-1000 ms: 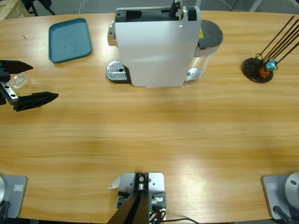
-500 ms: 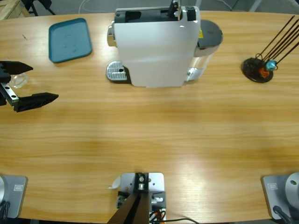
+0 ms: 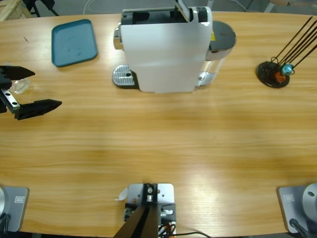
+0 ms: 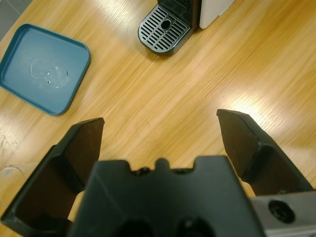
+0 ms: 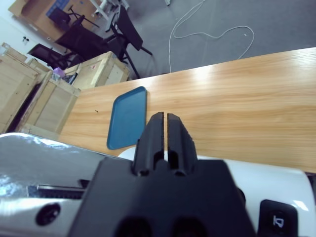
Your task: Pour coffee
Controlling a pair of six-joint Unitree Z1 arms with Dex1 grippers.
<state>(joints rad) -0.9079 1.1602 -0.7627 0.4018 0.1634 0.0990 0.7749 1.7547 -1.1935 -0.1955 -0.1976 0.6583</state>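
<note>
Item: clear cup at table's left edge, beside our left gripper — jaws wide, empty. Light, thin-walled, prob. slippery; we'd grip mid-wall, gently. Right gripper pinched closed over coffee machine.

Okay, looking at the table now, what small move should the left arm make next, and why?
Probably shift the open left tool sideways over the clear glass beside it and close. The glass sits at the table edge by one finger, not between them, and the coffee machine's drip tray has no cup yet.
</note>
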